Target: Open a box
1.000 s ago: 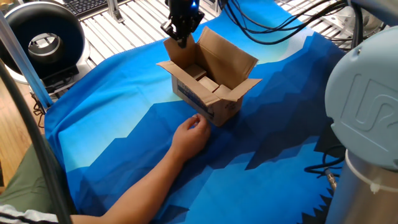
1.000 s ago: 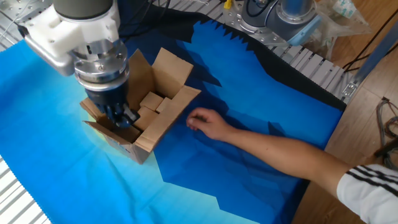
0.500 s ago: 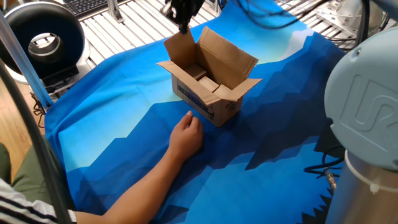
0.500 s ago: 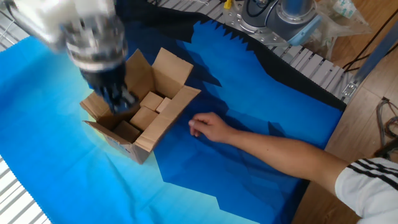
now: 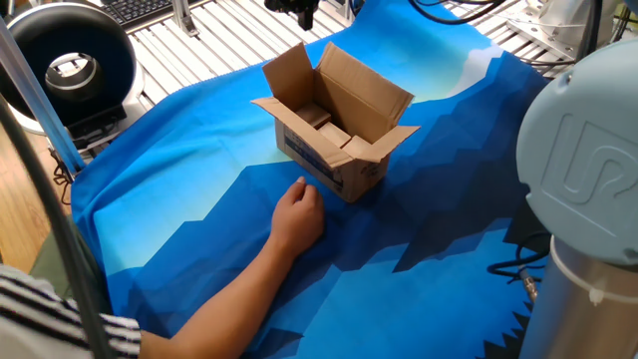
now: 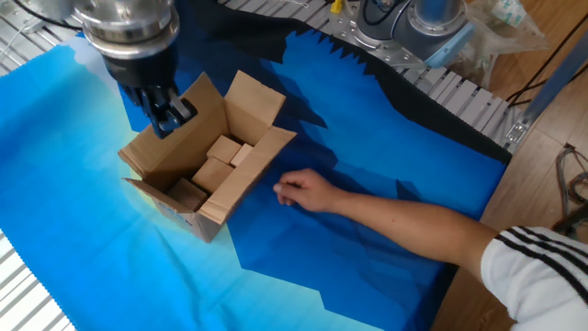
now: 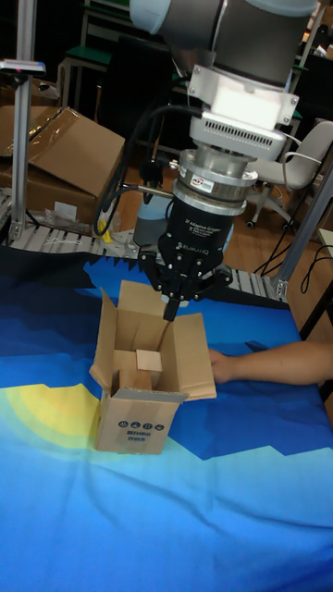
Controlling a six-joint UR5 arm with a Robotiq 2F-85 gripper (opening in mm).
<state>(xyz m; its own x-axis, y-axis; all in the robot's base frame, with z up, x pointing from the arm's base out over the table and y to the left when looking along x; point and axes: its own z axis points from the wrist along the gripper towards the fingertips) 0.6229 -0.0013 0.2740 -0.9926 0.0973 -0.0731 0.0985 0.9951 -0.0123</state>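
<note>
The box [image 5: 344, 165] is a small brown carton with blue print, standing on the blue cloth with all its top flaps spread open. Small cardboard blocks [image 6: 220, 156] lie inside it. My gripper [image 6: 171, 117] hangs above the box's far flap, fingers pressed together with nothing between them. In the tall fixed view the gripper [image 7: 171, 312] points straight down over the open box [image 7: 134, 430], apart from the cardboard. Only the gripper's tip [image 5: 304, 12] shows at the top edge of one fixed view.
A person's hand [image 5: 299, 214] rests on the cloth just in front of the box, forearm [image 6: 413, 225] stretched across the table. A black round device [image 5: 65, 65] stands at the left. My arm's grey base [image 5: 588, 199] fills the right. Larger cartons [image 7: 55, 157] stand behind the table.
My gripper has risen from the box's far flap to well above it. The box stays open and still. The person's hand has barely moved.
</note>
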